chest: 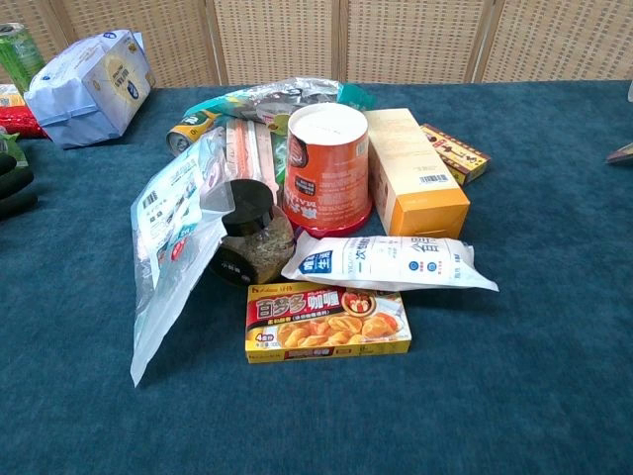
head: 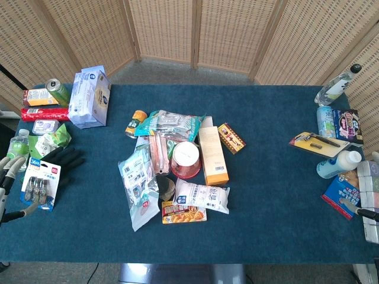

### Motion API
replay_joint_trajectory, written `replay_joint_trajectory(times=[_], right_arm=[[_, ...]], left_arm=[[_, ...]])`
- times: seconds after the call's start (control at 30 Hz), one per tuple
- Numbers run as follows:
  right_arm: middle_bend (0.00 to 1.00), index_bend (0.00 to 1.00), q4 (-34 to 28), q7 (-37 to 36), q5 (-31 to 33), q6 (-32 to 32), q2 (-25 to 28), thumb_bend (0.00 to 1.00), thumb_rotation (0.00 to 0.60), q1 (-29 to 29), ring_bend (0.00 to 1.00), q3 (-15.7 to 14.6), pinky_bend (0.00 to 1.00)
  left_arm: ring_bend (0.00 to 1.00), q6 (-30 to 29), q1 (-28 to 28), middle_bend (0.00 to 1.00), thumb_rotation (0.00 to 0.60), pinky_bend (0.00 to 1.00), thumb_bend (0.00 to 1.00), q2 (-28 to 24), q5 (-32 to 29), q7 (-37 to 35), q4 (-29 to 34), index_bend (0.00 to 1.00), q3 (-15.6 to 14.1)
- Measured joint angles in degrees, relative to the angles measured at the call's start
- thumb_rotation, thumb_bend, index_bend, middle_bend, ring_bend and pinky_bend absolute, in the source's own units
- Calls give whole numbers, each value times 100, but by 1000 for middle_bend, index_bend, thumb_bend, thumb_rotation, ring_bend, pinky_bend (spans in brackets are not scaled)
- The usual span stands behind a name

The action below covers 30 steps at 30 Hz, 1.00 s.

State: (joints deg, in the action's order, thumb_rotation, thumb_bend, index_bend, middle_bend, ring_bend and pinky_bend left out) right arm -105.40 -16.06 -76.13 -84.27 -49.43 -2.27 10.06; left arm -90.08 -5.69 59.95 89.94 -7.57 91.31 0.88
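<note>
My left hand (head: 8,180) shows only at the left edge of the head view, pale fingers up and dark thumb low. Its fingertips reach the left edge of a battery blister card (head: 40,183). The card lies partly over a black glove (head: 64,161), whose fingers also show in the chest view (chest: 14,190). A real grip on the card cannot be made out. My right hand (head: 371,201) is cut off at the right edge, fingers apart, beside a blue packet (head: 343,195) and holding nothing that I can see.
Mid-table is a heap: red cup (chest: 326,163), orange box (chest: 413,170), dark-lidded jar (chest: 247,237), white pouch (chest: 391,262), yellow curry box (chest: 326,322), clear bags (chest: 173,247). Tissue pack (head: 89,97), green can (head: 57,92) and bottles stand left. Bottles (head: 337,164), razor card (head: 314,142) lie right.
</note>
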Motion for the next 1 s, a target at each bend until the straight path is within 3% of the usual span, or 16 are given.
replay_joint_trajectory(times=[0.5, 0.7, 1.0], right_arm=[[0, 0, 9, -22, 3, -17, 3, 0, 600, 2, 0, 21, 0], [0, 0, -22, -37, 4, -64, 25, 0, 600, 20, 0, 38, 0], [0, 0, -8, -154, 23, -93, 72, 0, 600, 55, 0, 56, 0]], left_arm=[[0, 248, -331, 0, 600, 0, 15, 143, 511, 213, -442, 0, -4], [0, 684, -1058, 0, 600, 0, 1, 154, 1117, 711, -685, 0, 125], [0, 2033, -2356, 0, 600, 0, 0, 437, 2095, 1716, -962, 0, 125]])
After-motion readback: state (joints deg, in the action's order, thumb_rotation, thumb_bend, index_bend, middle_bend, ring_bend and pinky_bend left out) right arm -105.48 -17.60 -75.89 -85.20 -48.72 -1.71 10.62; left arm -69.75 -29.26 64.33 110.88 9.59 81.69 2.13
